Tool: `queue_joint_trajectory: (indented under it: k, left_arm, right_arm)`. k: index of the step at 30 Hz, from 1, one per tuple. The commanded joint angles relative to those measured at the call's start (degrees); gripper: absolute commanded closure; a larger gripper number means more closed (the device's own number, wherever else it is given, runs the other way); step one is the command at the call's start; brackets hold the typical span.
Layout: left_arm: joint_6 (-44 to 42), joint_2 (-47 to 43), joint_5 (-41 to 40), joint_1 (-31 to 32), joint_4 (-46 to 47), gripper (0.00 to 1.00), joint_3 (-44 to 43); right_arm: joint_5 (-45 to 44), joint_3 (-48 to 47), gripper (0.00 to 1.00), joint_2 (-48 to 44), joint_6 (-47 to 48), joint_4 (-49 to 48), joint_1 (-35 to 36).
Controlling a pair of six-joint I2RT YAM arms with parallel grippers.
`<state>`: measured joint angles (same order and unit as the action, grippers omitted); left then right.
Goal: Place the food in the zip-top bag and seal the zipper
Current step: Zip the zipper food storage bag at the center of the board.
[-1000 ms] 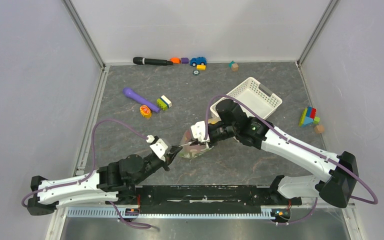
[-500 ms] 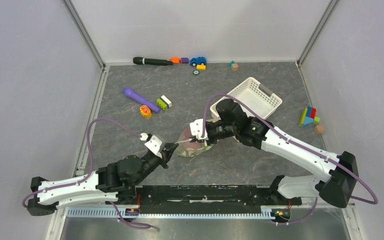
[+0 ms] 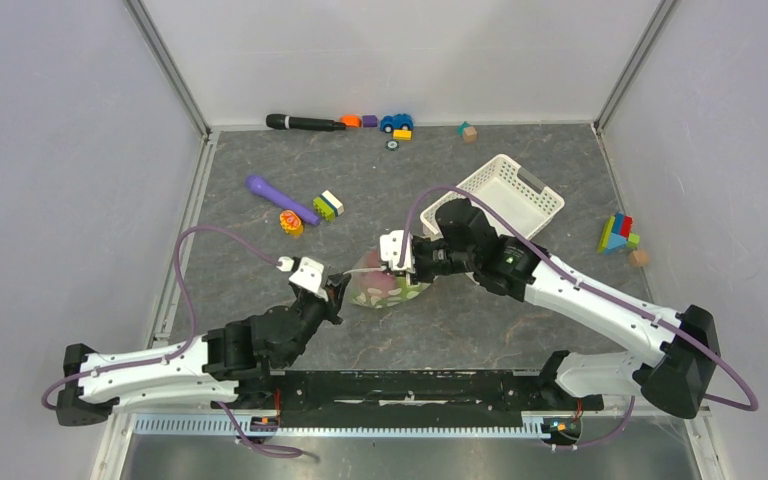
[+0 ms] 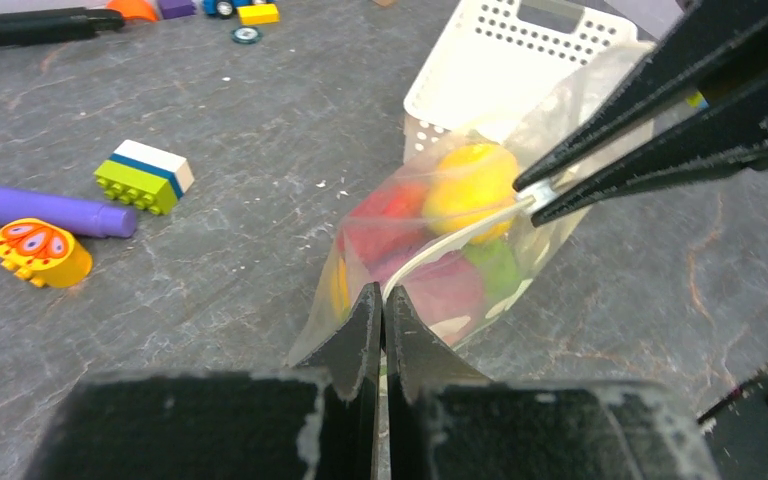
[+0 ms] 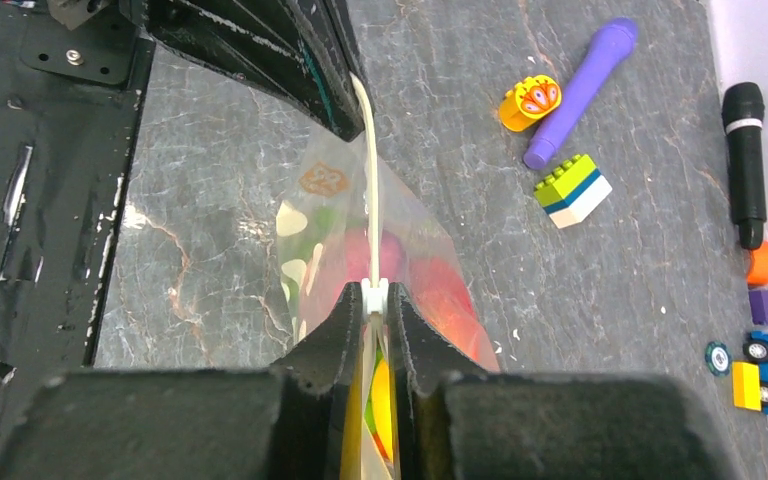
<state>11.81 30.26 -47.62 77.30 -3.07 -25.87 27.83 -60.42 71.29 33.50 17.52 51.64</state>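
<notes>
Grey, stone-look worktop (image 3: 480,330) fills the floor of a box with pale walls, and both arms reach in from the bottom of the top view. Right in the middle of that view is the zip-top bag (image 3: 385,290), see-through and floppy, hanging above the worktop between the two arms. It is near the white basket (image 3: 505,190), which lies up and to the right of it. The food (image 4: 470,180) is inside the bag: a yellow piece at the top, a red one to its left, a green one lower down and a pinky-purple one at the bottom. The zipper (image 5: 368,180) is a thin white strip that runs in a line along the top of the bag. The left tool (image 4: 381,295) is pinched tight on the end of the zipper nearest the bottom of the left wrist view. The right tool (image 5: 374,290) is pinched tight on the zipper too, further along the strip, with the bag hanging under it. Up and to the left lie a purple stick (image 3: 280,200), a green and white block (image 3: 328,206) and a small orange toy (image 3: 291,224). A black microphone (image 3: 305,122) and a blue toy car (image 3: 396,122) lie by the far wall at the top.
</notes>
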Motion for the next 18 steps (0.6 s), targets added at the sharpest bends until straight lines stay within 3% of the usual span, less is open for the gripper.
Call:
queue_joint_trajectory:
  k: [1,18]
  left_arm:
    - [4.4,1.3,-11.5,0.0,1.6,0.98,-4.4]
    - [8.8,-1.4,-20.5,0.0,-3.4,0.98,-5.5]
  right_arm:
    - [-5.3,1.1,0.99,-1.8,-2.0,0.2,-1.0]
    - [-10.8,2.5,1.00,-2.7,-3.4,0.1,-2.1]
